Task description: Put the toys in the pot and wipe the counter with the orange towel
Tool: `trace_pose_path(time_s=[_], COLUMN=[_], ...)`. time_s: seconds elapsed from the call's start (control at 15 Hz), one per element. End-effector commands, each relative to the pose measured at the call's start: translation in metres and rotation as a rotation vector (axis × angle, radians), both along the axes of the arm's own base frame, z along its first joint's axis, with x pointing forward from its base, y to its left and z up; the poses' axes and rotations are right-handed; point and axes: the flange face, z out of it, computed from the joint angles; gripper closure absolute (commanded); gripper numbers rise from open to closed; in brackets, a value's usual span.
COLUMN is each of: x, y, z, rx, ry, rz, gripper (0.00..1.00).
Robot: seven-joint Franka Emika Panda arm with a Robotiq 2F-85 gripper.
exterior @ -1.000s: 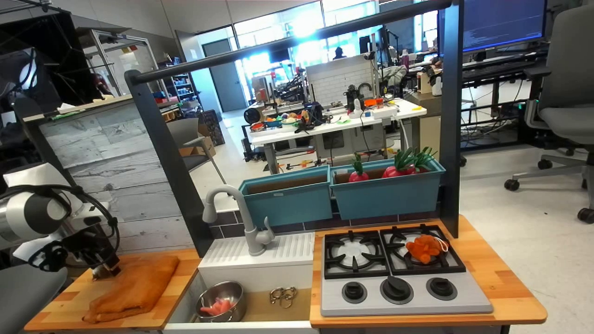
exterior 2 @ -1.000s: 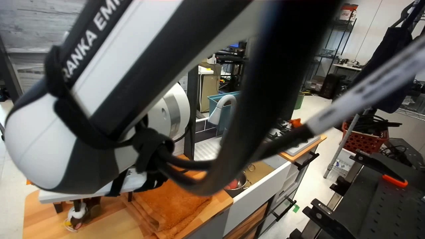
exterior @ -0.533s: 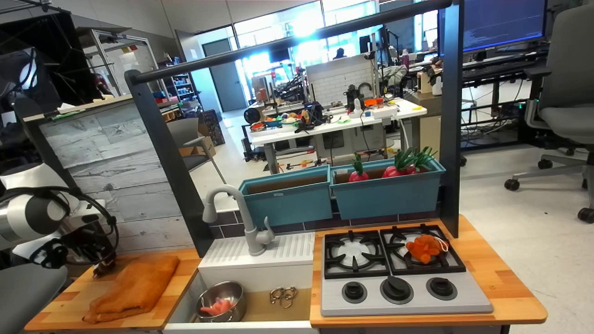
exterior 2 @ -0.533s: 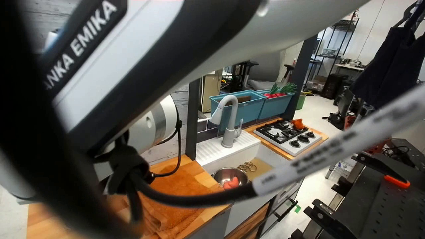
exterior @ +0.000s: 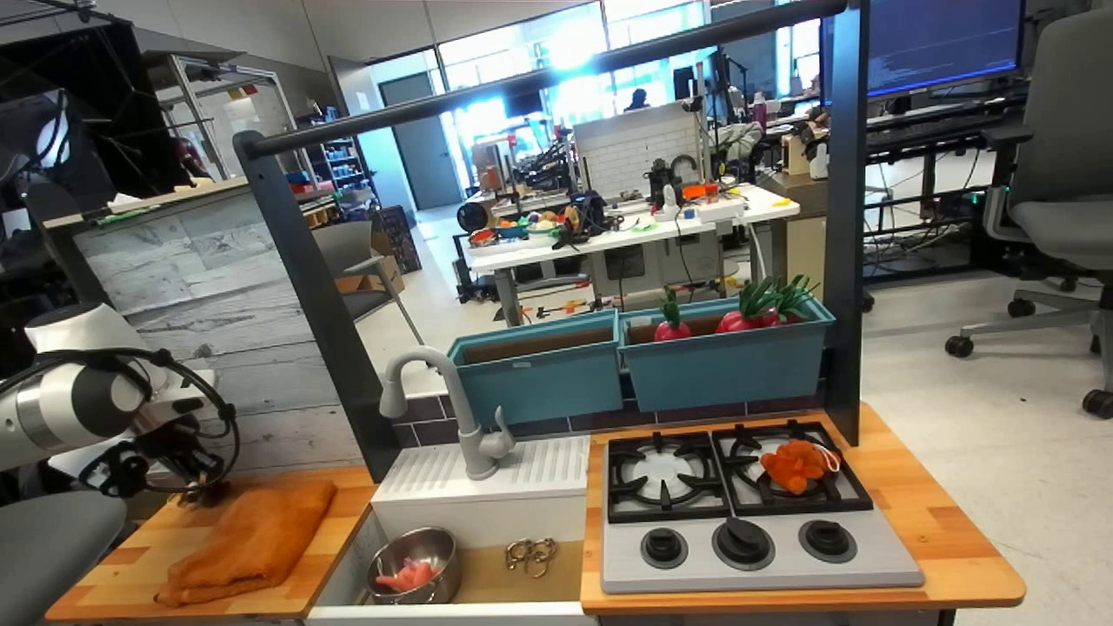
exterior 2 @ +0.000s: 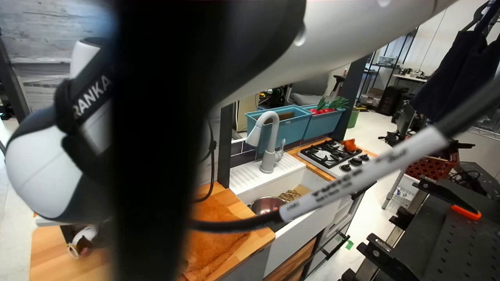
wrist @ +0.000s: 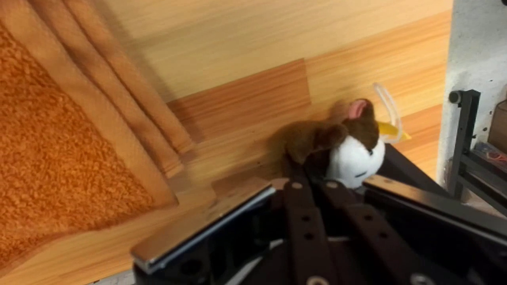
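So the gripper (wrist: 315,177) is clamped on a brown-and-white plush toy (wrist: 344,146), pinching it right at the end of its jaws, and the little guy pokes out toward 1 o'clock in the wrist view, with a yellow bit and a pale loop at the far end. Can't really tell whether its underside touches the counter (wrist: 237,43). The orange towel (wrist: 75,170) lies folded in layers on that same counter, off at 9 o'clock from the gripper and apart from it.

In an exterior view the silver metal pot (exterior: 442,556) sits in the white sink (exterior: 530,517), about 7 o'clock from the grey faucet (exterior: 474,435), and yeah, there are pinkish-red toys (exterior: 406,576) in it already. Some tangled metal rings (exterior: 536,556) lie on the sink floor at 3 o'clock from the pot. The stove (exterior: 687,569) is further out the same way, with a red-orange toy (exterior: 793,467) parked on top, around 1 o'clock from its middle, white loop and all. Two teal planters (exterior: 539,374) sit at 2 o'clock from the faucet, red radishes (exterior: 737,322) with green tops in the farther one.
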Motion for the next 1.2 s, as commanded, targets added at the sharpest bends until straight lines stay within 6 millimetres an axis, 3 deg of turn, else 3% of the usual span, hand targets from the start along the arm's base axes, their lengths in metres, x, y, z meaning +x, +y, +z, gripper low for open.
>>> trace_pose_path(time_s=[0.0,0.27,0.53,0.8,1.13], x=[0.003,0.000,-0.004,-0.010,-0.030], y=[0.005,0.012,-0.007,-0.061,-0.162], z=[0.021,0.082,0.135,0.171,0.186], rx=[0.038,0.089,0.064,0.023,0.002], ry=[0.037,0.005,0.042,0.126,0.261], rz=[0.017,0.077,0.029,-0.140,-0.362], gripper=[0.99,0.99,0.99,0.99,0.99])
